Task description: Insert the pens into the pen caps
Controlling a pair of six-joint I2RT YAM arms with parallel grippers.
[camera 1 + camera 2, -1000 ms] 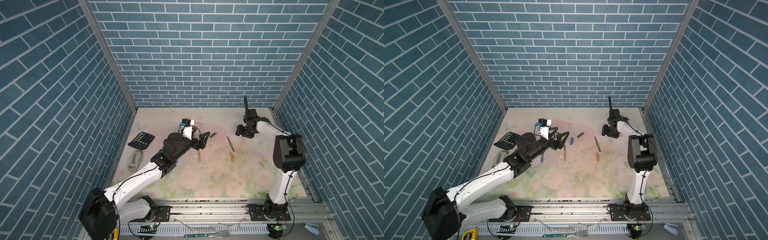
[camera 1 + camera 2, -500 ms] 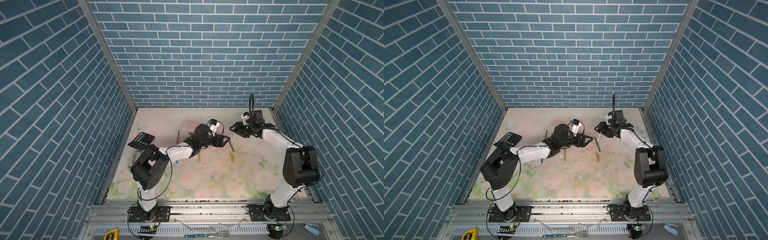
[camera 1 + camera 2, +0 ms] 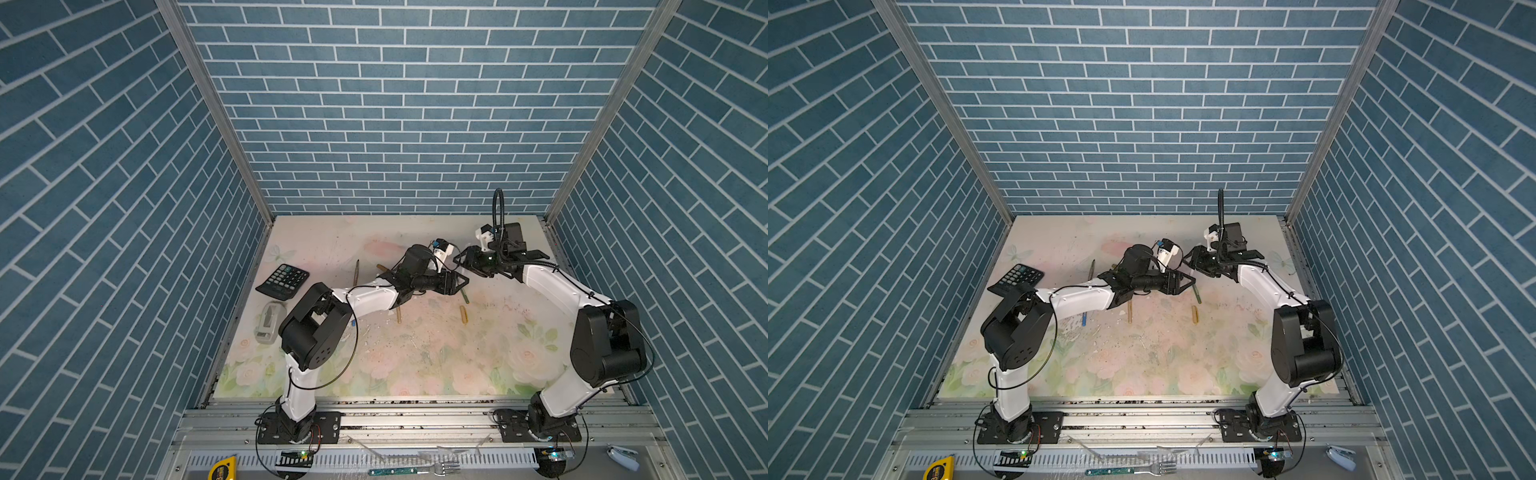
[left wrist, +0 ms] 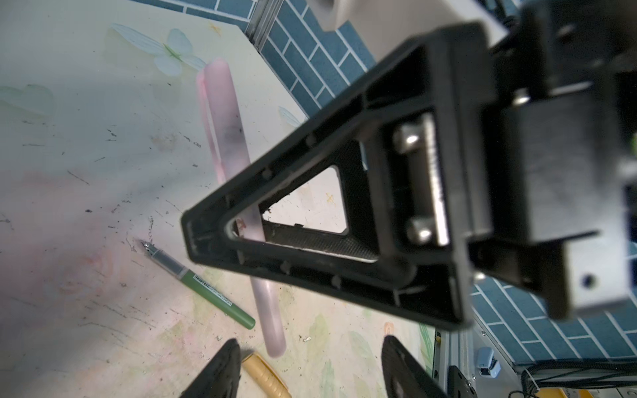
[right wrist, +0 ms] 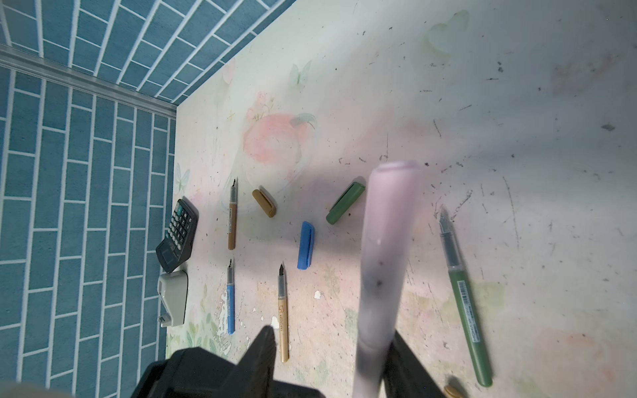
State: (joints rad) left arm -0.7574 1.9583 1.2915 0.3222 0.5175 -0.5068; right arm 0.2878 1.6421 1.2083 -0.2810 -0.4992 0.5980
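A blurred pale pink pen (image 5: 386, 248) lies between the fingers of my right gripper (image 5: 332, 337). It rests against one finger, and the other finger stands well clear of it. My left gripper (image 4: 310, 370) is open and empty just below the pink pen's (image 4: 269, 317) lower end, over a gold cap (image 4: 265, 375). In both top views the two grippers (image 3: 459, 284) (image 3: 467, 266) meet above the green pen (image 3: 464, 296). On the mat lie the green pen (image 5: 462, 296), green cap (image 5: 344, 203), blue cap (image 5: 305, 244), blue pen (image 5: 230, 299), two gold pens (image 5: 231, 220) (image 5: 283, 317) and a gold cap (image 5: 263, 202).
A black calculator (image 3: 283, 280) and a grey stapler-like device (image 3: 270, 320) sit by the left wall. Blue brick walls close the mat on three sides. A fork (image 3: 411, 470) and a yellow tape measure (image 3: 222, 471) lie on the front rail, off the mat.
Over the last second both grippers have come together above the middle of the mat from places further apart. Since half a second ago their poses have barely shifted.
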